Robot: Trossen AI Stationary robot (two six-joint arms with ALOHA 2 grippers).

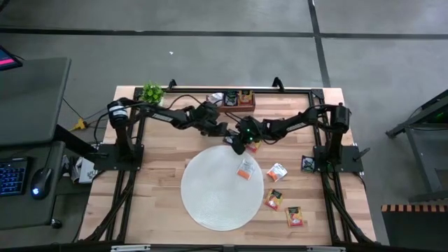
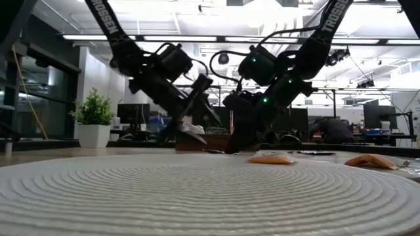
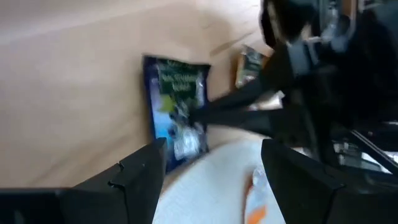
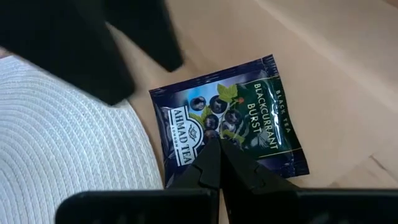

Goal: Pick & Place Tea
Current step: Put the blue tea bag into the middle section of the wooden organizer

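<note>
The right gripper (image 4: 217, 163) has its jaws pressed together, tips down on a flat square dark-blue tea sachet printed with berries (image 4: 229, 122), which lies flat on the pale wooden table (image 4: 348, 81) just beside the edge of the big round white woven mat (image 4: 68, 149). The left gripper (image 3: 214, 163) hovers close over the same sachet with its jaws spread wide, holding nothing. One white-and-orange sachet (image 1: 246, 169) lies on the mat; three more orange sachets (image 1: 276, 171) rest on the table to its right, and a dark one (image 1: 307, 164) lies near the right arm's base. A brown wooden tray (image 1: 241, 103) sits at the far edge, near a small green potted plant (image 1: 152, 92)
</note>
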